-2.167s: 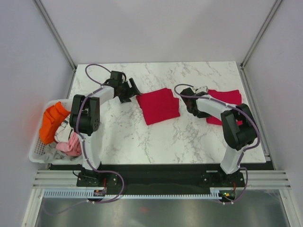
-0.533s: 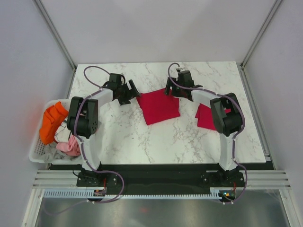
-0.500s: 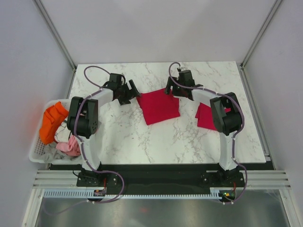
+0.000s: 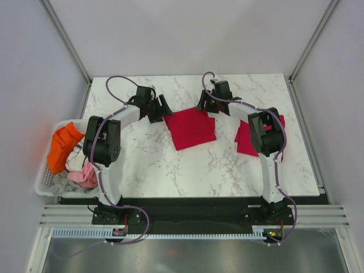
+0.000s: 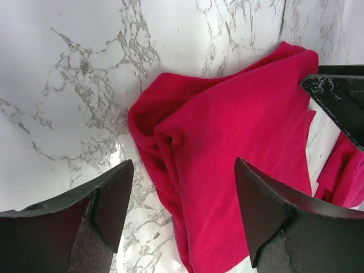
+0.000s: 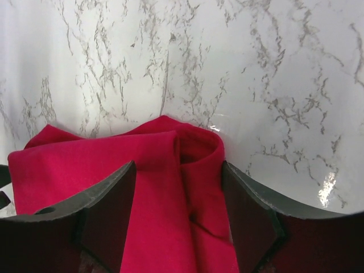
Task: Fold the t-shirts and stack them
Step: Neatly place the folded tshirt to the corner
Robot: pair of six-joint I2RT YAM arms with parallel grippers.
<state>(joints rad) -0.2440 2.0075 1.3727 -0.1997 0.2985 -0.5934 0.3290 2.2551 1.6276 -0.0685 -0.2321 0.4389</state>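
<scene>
A folded crimson t-shirt [image 4: 190, 128] lies mid-table, and a second t-shirt [image 4: 244, 141] lies to its right, partly hidden under the right arm. My left gripper [image 4: 164, 110] is at the folded shirt's far left corner. In the left wrist view that gripper [image 5: 182, 210] is open, its fingers [image 5: 108, 199] astride the layered corner of the shirt [image 5: 227, 148]. My right gripper [image 4: 204, 107] is at the far right corner. Its jaws [image 6: 177, 216] are open, with the rolled corner of the shirt [image 6: 170, 170] between the fingers [image 6: 250, 210].
A white basket [image 4: 44, 181] hangs off the table's left side, holding orange cloth [image 4: 62, 145] and pink cloth [image 4: 85, 173]. The marble table [image 4: 170, 165] ends at walls on the left, far and right sides. The second shirt [image 5: 341, 170] shows past the right gripper's finger [image 5: 338, 99].
The right arm swung from the right-hand shirt to the central shirt's far right corner. Both grippers lowered onto their corners, and the left jaws have narrowed while the right jaws have opened.
</scene>
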